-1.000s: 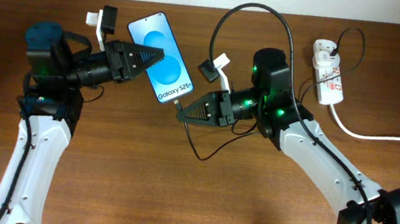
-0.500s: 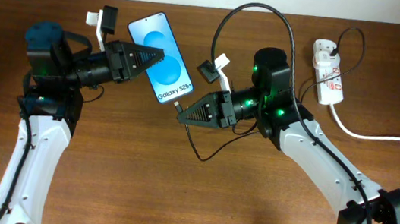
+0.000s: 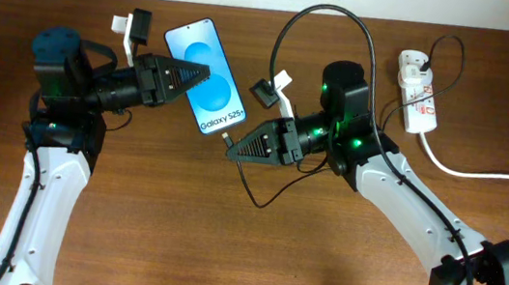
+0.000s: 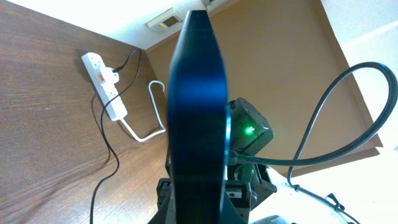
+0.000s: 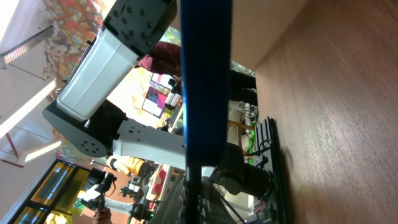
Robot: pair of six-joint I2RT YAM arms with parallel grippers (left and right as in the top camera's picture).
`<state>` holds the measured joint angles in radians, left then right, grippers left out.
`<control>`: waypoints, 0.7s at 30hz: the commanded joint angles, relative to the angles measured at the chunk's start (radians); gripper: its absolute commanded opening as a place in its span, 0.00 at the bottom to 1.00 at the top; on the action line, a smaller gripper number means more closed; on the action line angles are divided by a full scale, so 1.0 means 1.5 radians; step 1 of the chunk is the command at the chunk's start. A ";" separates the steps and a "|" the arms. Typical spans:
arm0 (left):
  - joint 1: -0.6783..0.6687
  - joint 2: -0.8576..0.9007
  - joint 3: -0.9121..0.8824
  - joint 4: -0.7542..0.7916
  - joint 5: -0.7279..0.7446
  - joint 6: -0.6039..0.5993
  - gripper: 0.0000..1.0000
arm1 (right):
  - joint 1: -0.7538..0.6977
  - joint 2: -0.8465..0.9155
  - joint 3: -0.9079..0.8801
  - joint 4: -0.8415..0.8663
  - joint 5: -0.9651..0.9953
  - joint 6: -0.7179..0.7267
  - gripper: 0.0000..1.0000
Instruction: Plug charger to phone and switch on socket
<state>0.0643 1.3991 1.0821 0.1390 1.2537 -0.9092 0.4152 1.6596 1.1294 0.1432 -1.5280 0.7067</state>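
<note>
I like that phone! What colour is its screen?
The phone screen is pale blue with a deeper blue circle, clearest overhead.

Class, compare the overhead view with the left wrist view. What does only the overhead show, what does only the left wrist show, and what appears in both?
Only overhead: the phone face-on, with its blue screen and lettering. The left gripper is shut on it, and the right gripper holds the charger tip near the phone's lower edge.
Only left wrist: the phone edge-on as a dark blurred slab, with a pale wall behind.
Both: the socket, its white cord and the right arm's green light.
</note>
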 commanded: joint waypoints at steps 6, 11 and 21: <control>0.002 -0.009 0.006 0.001 0.015 -0.015 0.00 | 0.005 0.002 0.005 0.002 0.019 -0.007 0.04; 0.002 -0.009 0.006 0.001 0.014 -0.014 0.00 | -0.007 0.002 0.005 0.002 0.018 -0.007 0.04; 0.002 -0.009 0.006 -0.007 0.003 -0.015 0.00 | -0.011 0.001 0.005 0.002 -0.016 -0.007 0.04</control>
<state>0.0643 1.3991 1.0821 0.1307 1.2533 -0.9249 0.3817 1.6600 1.1294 0.1432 -1.5284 0.7063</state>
